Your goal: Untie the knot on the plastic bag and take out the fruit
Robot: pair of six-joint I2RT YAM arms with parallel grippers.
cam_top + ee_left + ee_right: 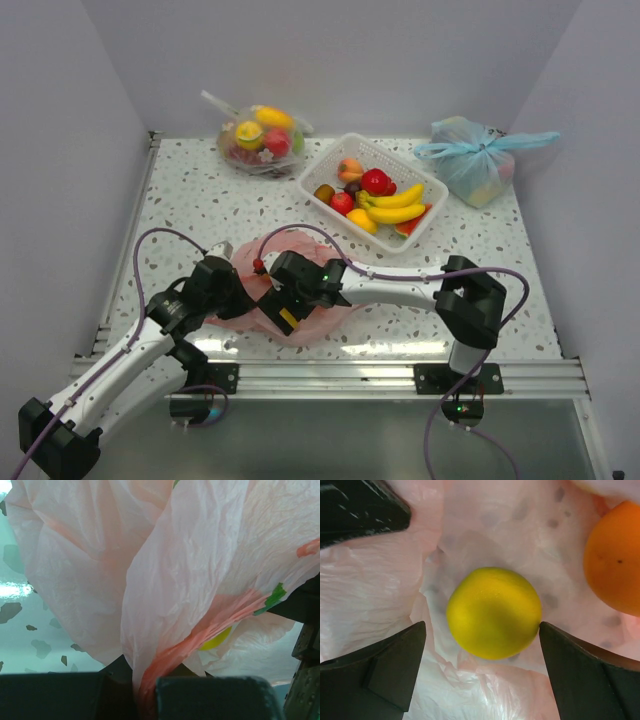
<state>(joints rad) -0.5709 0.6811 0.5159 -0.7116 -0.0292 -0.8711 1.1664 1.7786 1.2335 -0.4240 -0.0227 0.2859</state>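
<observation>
Inside plastic bag (365, 595): yellow fruit (493, 612), orange (615, 565)

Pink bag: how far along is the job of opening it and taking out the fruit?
Partly done, it seems: the bag is open, since the right wrist view looks inside it. In hand: the left pincer is shut on its film and the right pincer stands open around a yellow fruit. Left: that fruit and an orange are not yet out.
</observation>
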